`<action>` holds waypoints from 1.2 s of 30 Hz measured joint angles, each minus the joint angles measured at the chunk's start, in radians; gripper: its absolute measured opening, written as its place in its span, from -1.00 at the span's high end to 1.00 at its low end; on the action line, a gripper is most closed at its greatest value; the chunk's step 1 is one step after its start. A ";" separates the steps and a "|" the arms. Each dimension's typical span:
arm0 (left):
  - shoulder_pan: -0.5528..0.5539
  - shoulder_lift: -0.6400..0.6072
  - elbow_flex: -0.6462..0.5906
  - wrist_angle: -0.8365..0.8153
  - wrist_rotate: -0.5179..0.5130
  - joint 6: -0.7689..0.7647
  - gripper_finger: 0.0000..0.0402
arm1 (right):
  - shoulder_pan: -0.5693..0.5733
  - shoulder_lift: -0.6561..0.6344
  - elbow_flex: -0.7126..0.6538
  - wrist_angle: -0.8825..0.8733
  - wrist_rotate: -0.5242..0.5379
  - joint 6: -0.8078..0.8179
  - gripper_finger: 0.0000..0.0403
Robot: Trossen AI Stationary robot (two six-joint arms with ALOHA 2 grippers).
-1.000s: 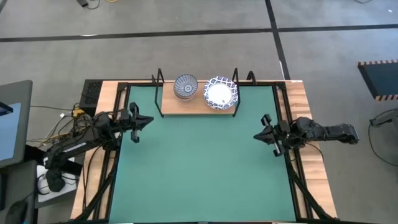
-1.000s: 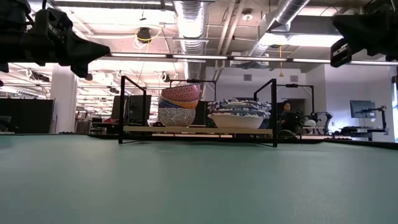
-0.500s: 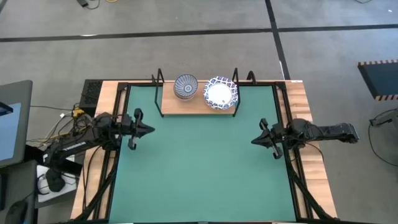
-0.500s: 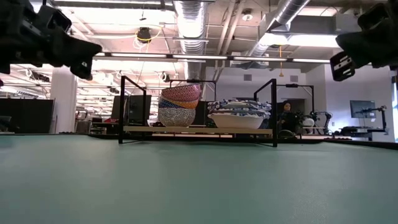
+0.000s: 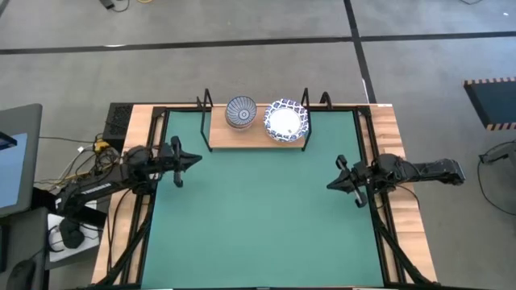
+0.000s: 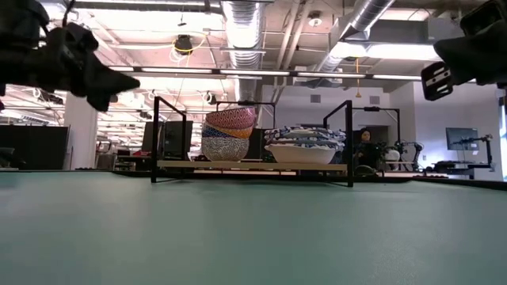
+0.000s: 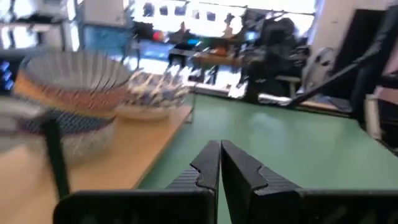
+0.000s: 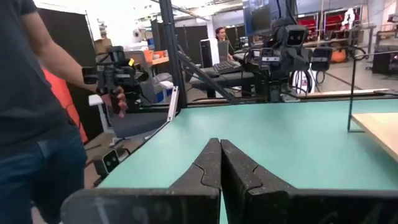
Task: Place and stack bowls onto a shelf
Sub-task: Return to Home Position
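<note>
From above, each pile on the shelf (image 5: 234, 139) shows only its top: a grey-blue patterned bowl (image 5: 241, 112) beside a lattice-rimmed white bowl (image 5: 286, 122). The low view and the left wrist view reveal layers beneath. Left gripper (image 5: 195, 159) and right gripper (image 5: 330, 184) hang over the green mat (image 5: 258, 217) at its sides, well apart from the shelf. Wrist views show both jaws clenched on nothing, with a person (image 8: 37, 124), partly cut off, beyond the table

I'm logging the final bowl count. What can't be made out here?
- High view: each stack's top bowl hides those beneath, small stack and wide stack.
- Low view: the wide stack's rims are too small to count.
- Left wrist view: both stacks are blurred.
- Right wrist view: the edge cuts off the shelf; no stack shows.
- The left hand and right hand, at the mat's sides, hide nothing.
</note>
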 joint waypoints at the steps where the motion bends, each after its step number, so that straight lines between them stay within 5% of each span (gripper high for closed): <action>1: -0.005 -0.001 0.000 0.011 0.010 0.011 1.00 | 0.000 0.000 0.000 -0.002 0.004 -0.010 0.90; 36: -0.085 -0.003 -0.003 0.002 -0.003 -0.099 1.00 | -0.001 0.000 0.000 0.001 -0.013 -0.027 0.77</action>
